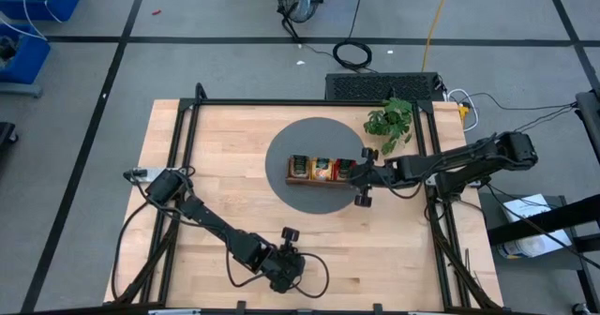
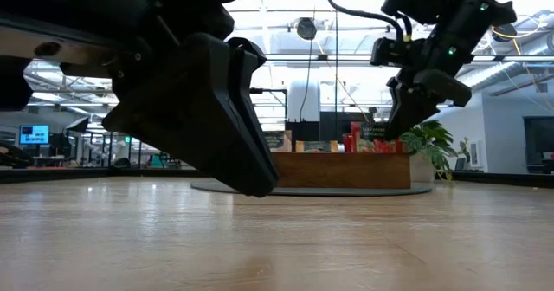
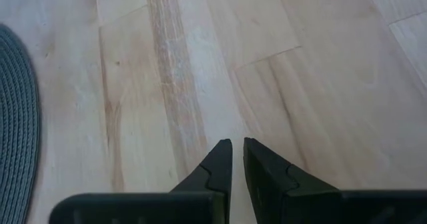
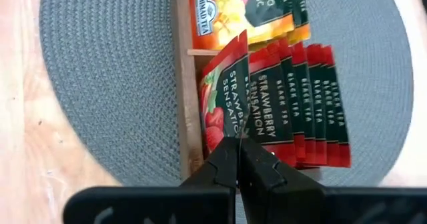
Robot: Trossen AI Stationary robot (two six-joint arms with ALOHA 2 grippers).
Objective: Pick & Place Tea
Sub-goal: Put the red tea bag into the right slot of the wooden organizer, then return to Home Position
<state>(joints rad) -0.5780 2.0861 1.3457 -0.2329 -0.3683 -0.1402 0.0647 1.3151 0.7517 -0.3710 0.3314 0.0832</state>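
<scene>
High view shows my right gripper (image 1: 361, 176) reaching over the right end of the wooden tray (image 1: 323, 180), which sits on the round grey mat (image 1: 302, 146) in the middle of the table (image 1: 225, 174). My right fingers are pressed together on the top edge of a red strawberry sachet (image 4: 225, 104), the front one of the row of red sachets (image 4: 300, 104) standing in that end compartment. In the next compartment the orange-yellow mango sachets (image 4: 233, 14) stand upright, and in the high view a darker group fills the left compartment. A potted plant (image 1: 392, 120) stands just past the mat's far right edge. My left gripper (image 3: 237, 174) waits low over bare wood near the front edge of the table, well apart from the tray, its fingers nearly together with only a thin slit between them and nothing in it.
</scene>
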